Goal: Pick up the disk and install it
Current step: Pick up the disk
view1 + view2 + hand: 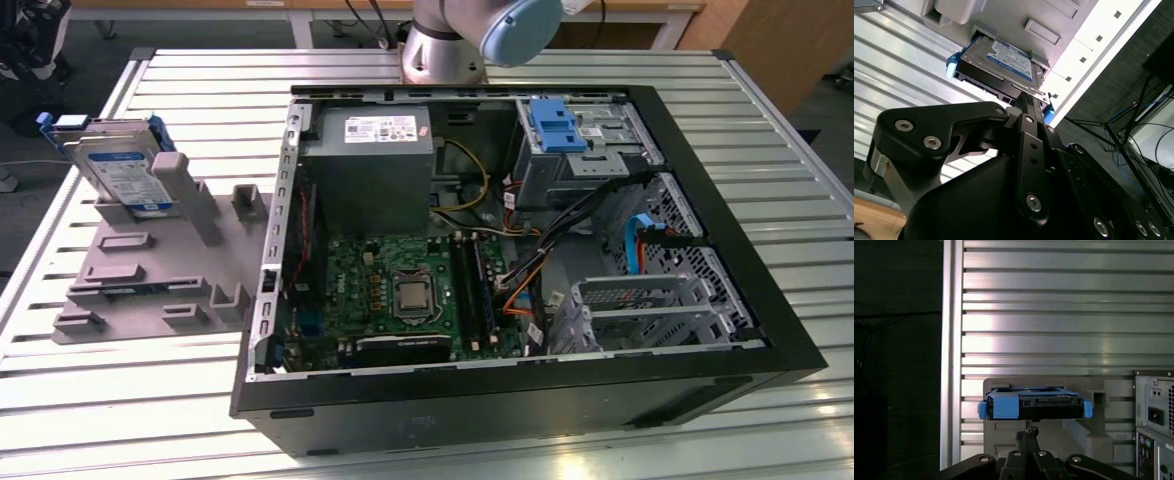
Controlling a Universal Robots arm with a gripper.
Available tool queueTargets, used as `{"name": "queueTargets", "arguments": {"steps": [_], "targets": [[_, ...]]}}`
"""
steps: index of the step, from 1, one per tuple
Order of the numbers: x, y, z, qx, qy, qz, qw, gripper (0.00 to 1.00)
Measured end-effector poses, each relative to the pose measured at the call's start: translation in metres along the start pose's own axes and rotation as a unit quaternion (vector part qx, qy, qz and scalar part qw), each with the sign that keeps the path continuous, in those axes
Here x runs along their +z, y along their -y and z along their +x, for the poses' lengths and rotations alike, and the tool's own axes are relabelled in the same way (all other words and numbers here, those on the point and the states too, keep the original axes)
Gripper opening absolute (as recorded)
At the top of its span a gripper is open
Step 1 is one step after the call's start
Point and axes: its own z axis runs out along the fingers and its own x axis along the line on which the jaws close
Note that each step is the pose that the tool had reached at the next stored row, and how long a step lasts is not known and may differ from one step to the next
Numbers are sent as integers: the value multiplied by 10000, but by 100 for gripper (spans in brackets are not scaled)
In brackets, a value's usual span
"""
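The disk is a silver drive with a white-and-blue label in a blue carrier. It stands tilted on edge in a grey holder at the exterior view's left, outside the computer case. In both wrist views the disk lies a short way beyond my gripper. The black fingers are shut together with nothing between them. A grey tab of the holder hides part of the disk's label in the exterior view.
The open case holds a grey power-supply box, a green board and a drive bay with a blue bracket. My arm's base stands behind the case. The slatted metal table ends close to the holder.
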Motion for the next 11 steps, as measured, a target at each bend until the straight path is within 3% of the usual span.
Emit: {"name": "queueTargets", "arguments": {"steps": [11], "targets": [[0,0,0,-96,-4,-2,10000,11]]}}
